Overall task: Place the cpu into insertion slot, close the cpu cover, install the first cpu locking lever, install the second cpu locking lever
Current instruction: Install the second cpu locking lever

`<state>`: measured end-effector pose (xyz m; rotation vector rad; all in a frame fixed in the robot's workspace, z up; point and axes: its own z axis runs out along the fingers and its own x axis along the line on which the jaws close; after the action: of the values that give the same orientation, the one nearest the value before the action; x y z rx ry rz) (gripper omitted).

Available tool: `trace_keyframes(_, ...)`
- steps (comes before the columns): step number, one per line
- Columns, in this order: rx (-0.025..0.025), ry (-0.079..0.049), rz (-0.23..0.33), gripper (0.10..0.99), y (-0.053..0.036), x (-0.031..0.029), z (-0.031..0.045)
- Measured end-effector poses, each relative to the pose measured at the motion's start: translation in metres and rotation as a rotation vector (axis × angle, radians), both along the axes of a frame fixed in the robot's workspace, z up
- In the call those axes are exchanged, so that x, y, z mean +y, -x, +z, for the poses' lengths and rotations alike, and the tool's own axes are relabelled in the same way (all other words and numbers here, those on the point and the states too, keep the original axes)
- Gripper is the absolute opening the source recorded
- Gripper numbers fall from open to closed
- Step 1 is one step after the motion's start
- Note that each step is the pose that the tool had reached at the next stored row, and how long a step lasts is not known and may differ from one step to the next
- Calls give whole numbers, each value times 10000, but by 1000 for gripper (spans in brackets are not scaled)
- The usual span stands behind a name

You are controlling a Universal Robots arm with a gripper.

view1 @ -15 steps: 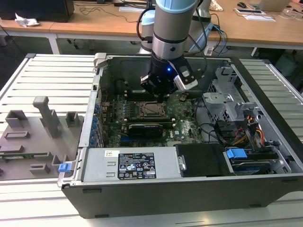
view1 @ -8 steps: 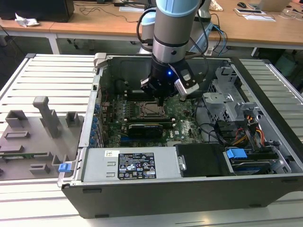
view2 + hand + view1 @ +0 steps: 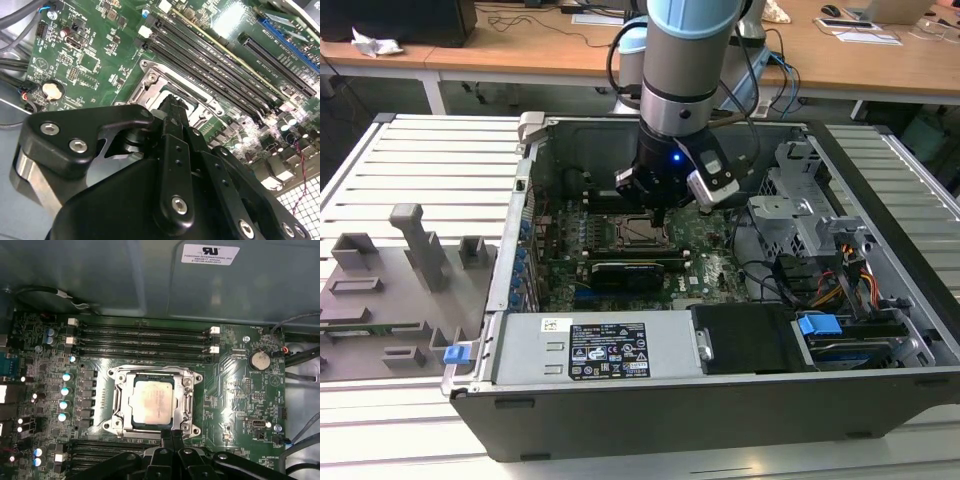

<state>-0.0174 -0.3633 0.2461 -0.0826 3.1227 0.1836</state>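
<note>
The cpu (image 3: 152, 400), a square chip with a dull beige metal top, lies flat inside the insertion slot (image 3: 117, 422) on the green board. The cpu cover (image 3: 189, 399), a silver frame plate, lies down around it with the chip showing through its window. My gripper (image 3: 172, 434) is shut, its two black fingers pressed together with nothing seen between them, and the tips stand at the socket's edge. In the second wrist view the gripper (image 3: 172, 104) stands over the socket frame (image 3: 150, 85). In the exterior view the gripper (image 3: 660, 215) hangs just above the socket (image 3: 638, 232) inside the open computer case.
Memory slots (image 3: 145, 340) run along both sides of the socket. A long black card (image 3: 635, 270), the power supply (image 3: 610, 350), a drive cage (image 3: 800, 200) and loose cables (image 3: 840, 280) crowd the case. A grey fixture tray (image 3: 400, 290) lies at the exterior view's left.
</note>
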Motion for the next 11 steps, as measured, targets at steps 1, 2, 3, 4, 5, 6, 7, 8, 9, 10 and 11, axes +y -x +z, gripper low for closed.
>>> trace_keyframes(1, 0, 0, 1, 106, 2, -2, -1)
trace_keyframes(2, 1, 2, 2, 106, 3, -7, 0)
trace_keyframes(3, 2, 3, 1, 106, 4, -10, 0)
trace_keyframes(4, 1, 1, -1, 106, 5, -17, -1)
trace_keyframes(5, 1, 2, 0, 106, 5, -24, -1)
trace_keyframes(6, 1, 1, 1, 106, 6, -31, -2)
trace_keyframes(7, 1, 1, 1, 106, 7, -44, -2)
trace_keyframes(8, 1, 1, -1, 106, 11, -57, -3)
trace_keyframes(9, 1, 1, -1, 106, 15, -63, -3)
trace_keyframes(10, 0, 1, 0, 106, 23, -68, -3)
trace_keyframes(11, 0, 1, 1, 106, 35, -70, -3)
